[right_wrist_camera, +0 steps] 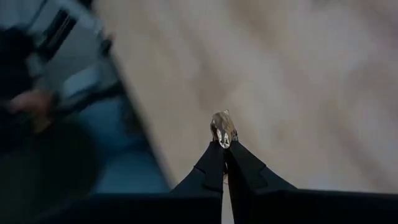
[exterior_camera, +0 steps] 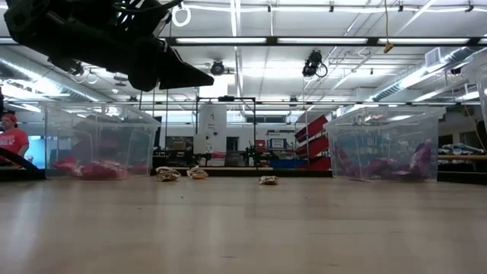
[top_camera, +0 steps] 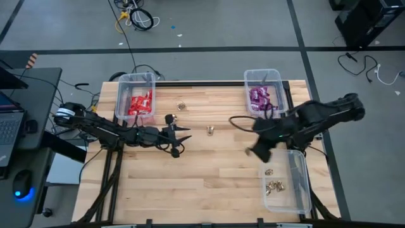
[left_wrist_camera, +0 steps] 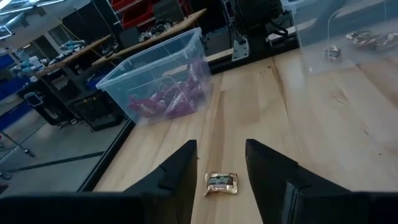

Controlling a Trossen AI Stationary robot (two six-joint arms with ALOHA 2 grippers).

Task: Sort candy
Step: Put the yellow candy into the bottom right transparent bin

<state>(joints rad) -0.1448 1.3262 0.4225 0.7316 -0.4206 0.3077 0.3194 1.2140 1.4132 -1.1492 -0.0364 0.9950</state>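
Gold foil candy (right_wrist_camera: 223, 129) sits pinched in the clenched right claw (right_wrist_camera: 225, 149) mid-right of the high frame; left claw (left_wrist_camera: 221, 163) hangs spread over another gold piece (left_wrist_camera: 222, 183) on the table (top_camera: 190, 171)

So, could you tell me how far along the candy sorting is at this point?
Mostly done: red packets fill one bin, purple packets another, and gold pieces lie in the third bin. In hand: the right gripper pinches a gold candy. Left: three gold candies on the table; the open left gripper frames one.
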